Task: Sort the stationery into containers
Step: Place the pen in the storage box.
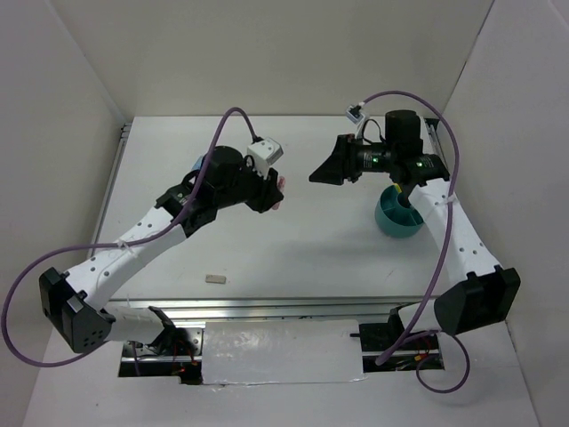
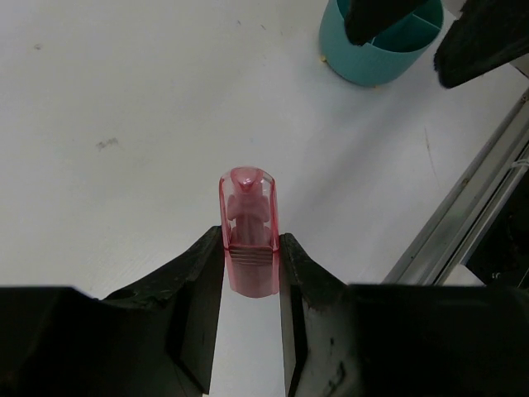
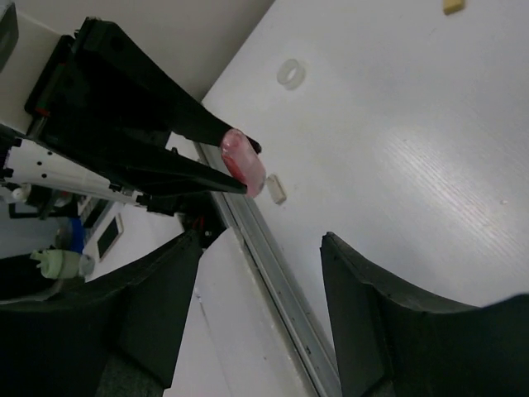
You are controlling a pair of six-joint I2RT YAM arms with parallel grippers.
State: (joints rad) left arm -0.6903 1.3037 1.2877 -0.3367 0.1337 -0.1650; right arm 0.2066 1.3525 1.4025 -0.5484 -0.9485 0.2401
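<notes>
The left gripper (image 2: 250, 248) pinches a pink cap (image 2: 249, 207) above the table (image 2: 124, 99). The right gripper (image 3: 260, 248) is spread, its 2 fingers holding nothing, near the teal cup (image 1: 394, 224).

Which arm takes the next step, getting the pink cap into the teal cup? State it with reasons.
Left. The left gripper is shut on the pink cap, with the teal cup ahead of it. The right gripper is open and empty.

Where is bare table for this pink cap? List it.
Bare: the middle of the table between the tan eraser and the teal cup. Crowded: beside the cup under the right arm, around the left claw holding the pink cap.
</notes>
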